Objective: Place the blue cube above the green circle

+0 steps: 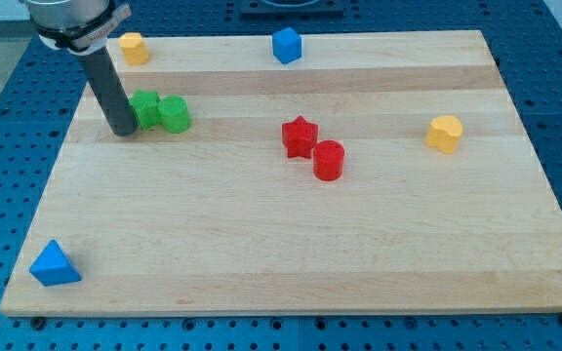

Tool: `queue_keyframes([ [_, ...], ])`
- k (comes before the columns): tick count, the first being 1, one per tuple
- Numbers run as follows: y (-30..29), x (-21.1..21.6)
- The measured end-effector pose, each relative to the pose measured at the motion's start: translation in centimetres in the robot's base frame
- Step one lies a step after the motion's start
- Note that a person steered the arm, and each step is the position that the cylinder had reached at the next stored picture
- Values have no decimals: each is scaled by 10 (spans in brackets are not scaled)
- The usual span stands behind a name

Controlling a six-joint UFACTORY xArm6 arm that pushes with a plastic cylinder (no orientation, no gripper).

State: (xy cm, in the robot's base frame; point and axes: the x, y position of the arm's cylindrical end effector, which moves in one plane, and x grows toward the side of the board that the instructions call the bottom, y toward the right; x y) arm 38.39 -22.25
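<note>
The blue cube (pixel 286 45) sits near the top edge of the wooden board, a little left of centre. The green circle, a short cylinder (pixel 175 115), lies at the upper left, touching a second green block (pixel 145 107) on its left whose shape I cannot make out. My tip (pixel 125 131) rests on the board just left of that second green block, close to or touching it. The blue cube is well to the right of and above the green pair.
A red star (pixel 300 136) and a red cylinder (pixel 329 160) sit together mid-board. A yellow block (pixel 132 47) is at the top left, another yellow block (pixel 445 134) at the right, a blue triangular block (pixel 55 264) at the bottom left.
</note>
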Motion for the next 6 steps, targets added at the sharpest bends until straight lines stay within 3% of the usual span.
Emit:
queue_keyframes([
  [1,0,4],
  [3,1,58],
  [4,1,57],
  [5,75,57],
  [6,170,26],
])
